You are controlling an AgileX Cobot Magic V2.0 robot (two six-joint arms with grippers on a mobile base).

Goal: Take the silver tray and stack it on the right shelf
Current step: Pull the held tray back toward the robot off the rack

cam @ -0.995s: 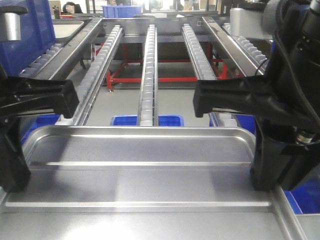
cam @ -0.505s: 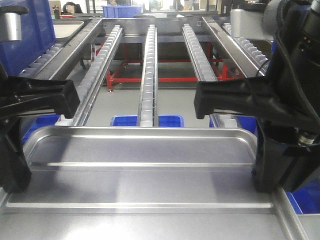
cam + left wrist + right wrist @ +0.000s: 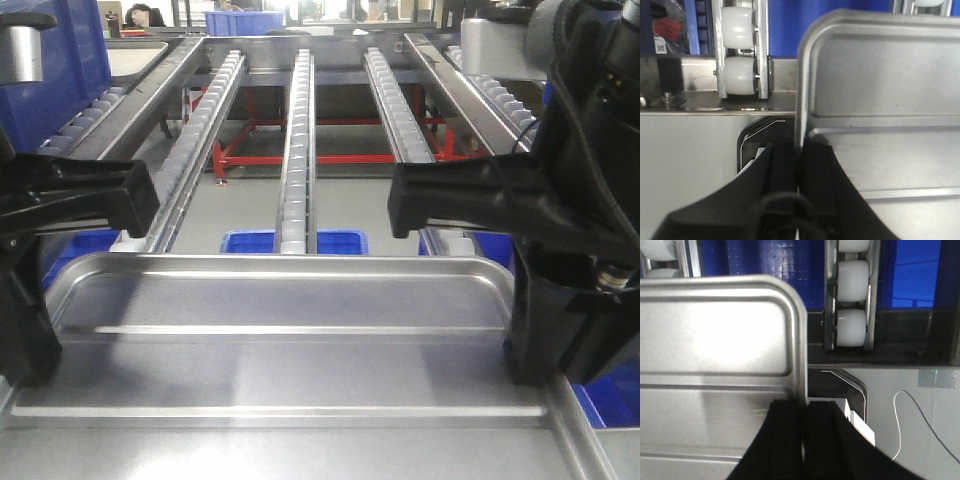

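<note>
The right shelf (image 3: 297,150) runs away beyond the far rim of the silver tray (image 3: 280,350). The tray lies level in front of it; whether it touches the shelf cannot be told. The left pincer (image 3: 799,150) is clamped on the tray's left rim and the right pincer (image 3: 804,407) on its right rim. Each has one finger inside the rim and one outside.

Light: falling bright and even.
Glare: blowing out white across the silver tray (image 3: 715,335).
Focus: softening in both wrist views.
</note>
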